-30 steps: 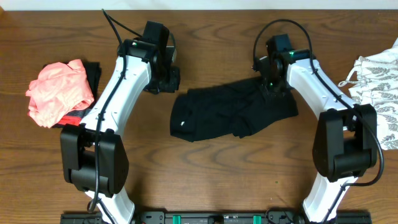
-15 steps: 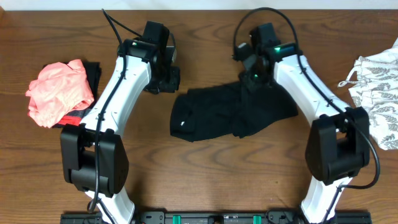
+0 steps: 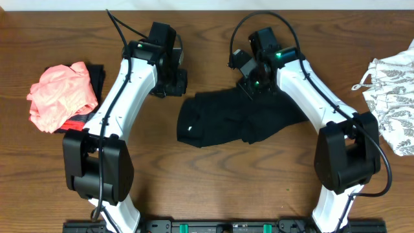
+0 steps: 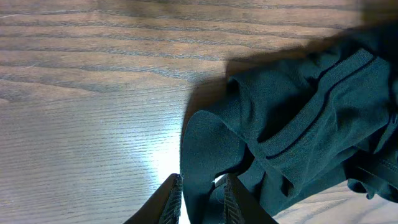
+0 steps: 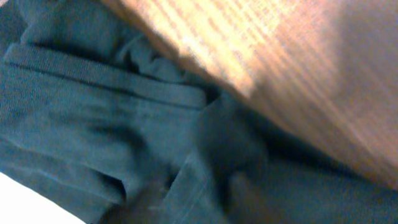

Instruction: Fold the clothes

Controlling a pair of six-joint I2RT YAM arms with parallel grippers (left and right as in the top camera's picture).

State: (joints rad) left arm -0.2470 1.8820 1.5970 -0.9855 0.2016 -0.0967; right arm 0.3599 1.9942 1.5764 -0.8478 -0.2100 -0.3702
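- Where the table [image 3: 213, 188] is bare wood between the two arms, the black garment [image 3: 242, 120] lies in a loose, rumpled heap, wider than it is deep, its right end reaching up toward the far side.
- A small white logo print [image 3: 189, 128] shows on its left part, near the front edge.
- Close up from the left wrist, the cloth looks dark and matte, with raised seams running in parallel lines and soft rounded folds piled on one another.
- From the right wrist the same fabric fills most of the view: a flat band or hem crosses it, creases bunch beneath, and sunlit wood shows at the upper right.
- The left hand [image 4: 200, 202] sits at the garment's upper left corner; its fingers [image 4: 171, 198] stand close together and the black cloth seen between them lies on the table below, so it is not holding anything.
- The right hand [image 3: 248, 84] is down at the garment's far edge, near the middle. Its wrist view is blurred, and I cannot tell whether it is released or grasping.
- Well off to the left lies a coral-pink garment [image 3: 61, 96], crumpled on top of something dark.
- At the right edge of the table lies a white leaf-patterned garment [image 3: 391, 90], partly cut off by the frame.
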